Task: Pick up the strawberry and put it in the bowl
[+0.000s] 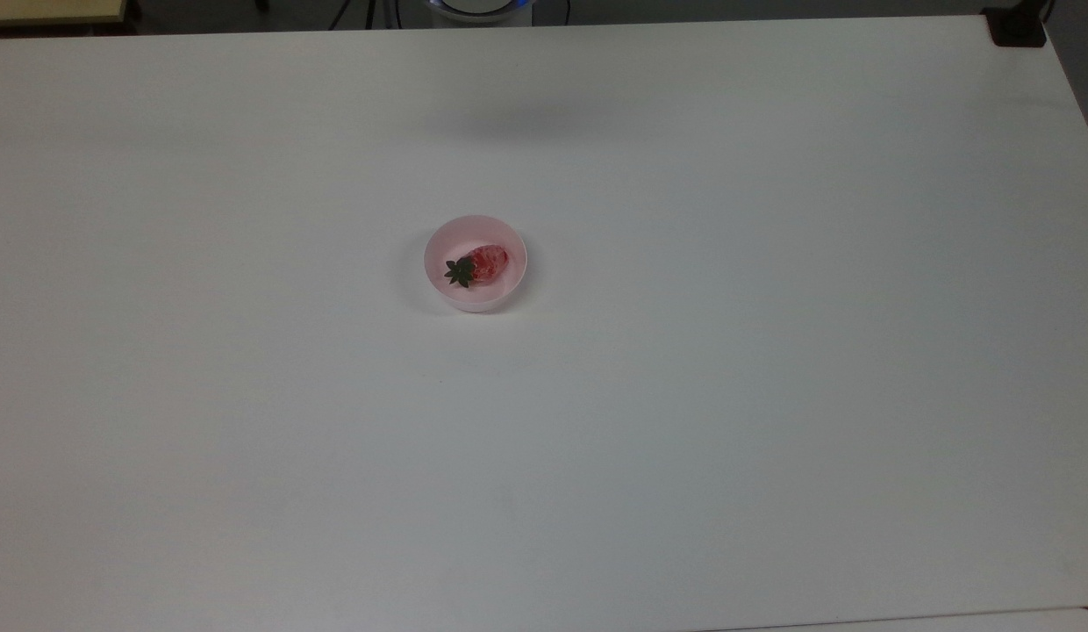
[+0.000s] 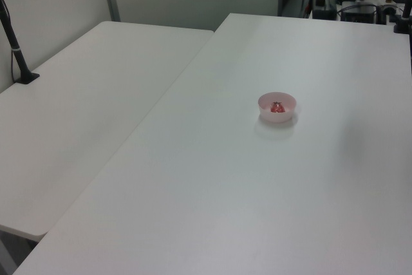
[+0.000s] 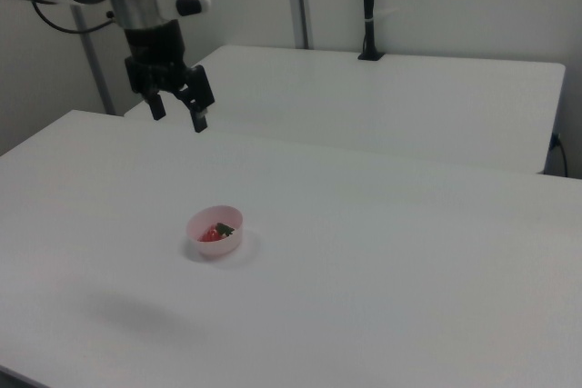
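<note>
The red strawberry (image 1: 484, 262) with its dark green cap lies inside the pale pink bowl (image 1: 475, 299) near the middle of the white table. The same strawberry (image 2: 277, 107) rests in the bowl (image 2: 277, 116) in the left view, and the right view has the strawberry (image 3: 215, 233) in the bowl (image 3: 214, 244) too. My gripper (image 3: 179, 117) hangs high above the table, up and to the right view's left of the bowl. Its fingers (image 3: 199, 118) are spread apart with nothing between them.
The white table (image 1: 684, 395) stretches wide around the bowl. A second white table (image 2: 84, 94) adjoins it on the left view's left, with a black post (image 2: 16, 49) clamped to it. A black clamp (image 1: 1018, 26) sits at the top view's far right corner.
</note>
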{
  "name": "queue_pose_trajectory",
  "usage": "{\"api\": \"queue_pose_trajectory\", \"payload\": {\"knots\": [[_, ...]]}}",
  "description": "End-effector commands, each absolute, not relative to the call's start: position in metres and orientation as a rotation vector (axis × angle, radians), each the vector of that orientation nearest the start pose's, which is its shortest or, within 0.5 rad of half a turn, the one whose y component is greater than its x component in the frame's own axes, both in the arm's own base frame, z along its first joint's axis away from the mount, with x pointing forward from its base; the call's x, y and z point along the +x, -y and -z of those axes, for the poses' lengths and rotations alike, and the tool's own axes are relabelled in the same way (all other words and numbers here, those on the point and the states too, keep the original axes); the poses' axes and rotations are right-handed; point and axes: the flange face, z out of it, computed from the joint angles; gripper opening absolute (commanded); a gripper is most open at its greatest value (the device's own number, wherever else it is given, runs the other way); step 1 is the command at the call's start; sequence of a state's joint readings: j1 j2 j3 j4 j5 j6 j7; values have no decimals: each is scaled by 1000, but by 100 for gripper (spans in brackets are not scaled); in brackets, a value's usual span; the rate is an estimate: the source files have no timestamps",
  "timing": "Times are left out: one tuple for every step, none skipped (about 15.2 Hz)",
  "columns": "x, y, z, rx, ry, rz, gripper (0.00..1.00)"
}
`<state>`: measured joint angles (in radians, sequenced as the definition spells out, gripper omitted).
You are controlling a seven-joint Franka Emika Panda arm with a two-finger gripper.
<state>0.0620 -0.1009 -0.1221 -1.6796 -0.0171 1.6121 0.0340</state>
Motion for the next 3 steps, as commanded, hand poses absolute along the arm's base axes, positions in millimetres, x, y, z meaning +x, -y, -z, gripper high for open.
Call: {"api": "queue_pose_trajectory", "payload": {"knots": [[536, 53, -627, -3154, -92, 140, 100], [538, 53, -625, -3155, -92, 138, 100], [538, 54, -625, -3155, -94, 136, 100]]}}
